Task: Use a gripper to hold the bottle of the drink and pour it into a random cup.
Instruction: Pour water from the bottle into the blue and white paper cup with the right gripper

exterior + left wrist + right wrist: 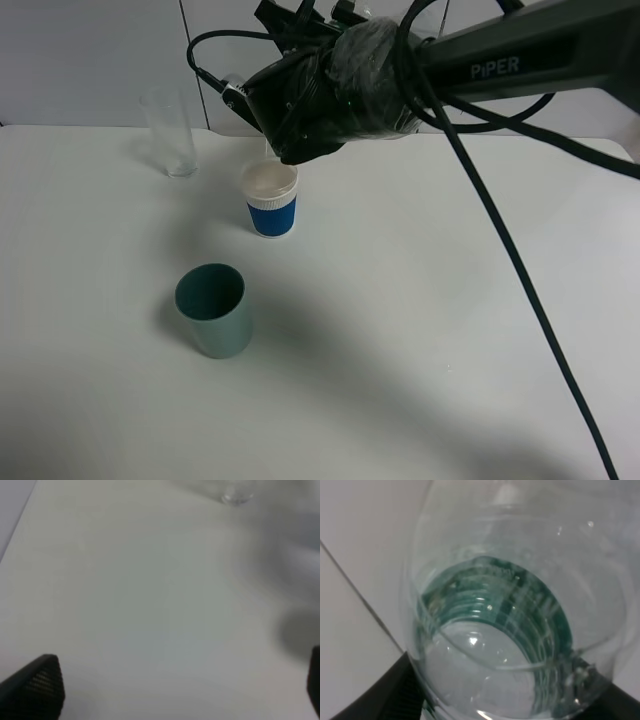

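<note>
The right gripper (pixel 303 138) is seen reached across from the right to the far middle of the white table (pixel 450 330), held above the cup (pixel 271 201) and slightly to its far right. The bottle of the drink (pixel 510 605) is clamped between that gripper's black fingers (pixel 385 695), which are pressed against its opposite sides. In the right wrist view the bottle is looked at nearly end-on, so its long axis is taken to run roughly along that camera's line of sight; green label rings are seen through the clear wall, and clear liquid is pooled inside. In the high view the bottle is almost wholly hidden by the gripper. Only a small clear part is noted at the gripper's lower left edge, directed downward and just above the far rim of the cup; the exact tilt cannot be told. The cup is stood upright with its blue sleeve facing near; its fill level cannot be judged. A grey-green cup (pixel 212 311) is stood upright nearer and to the left, well apart. A tall clear glass (pixel 170 133) is stood at the far left. The left gripper (pixel 175 690) is held over bare table with its fingertips (pixel 35 687) spread wide and nothing between them.
</note>
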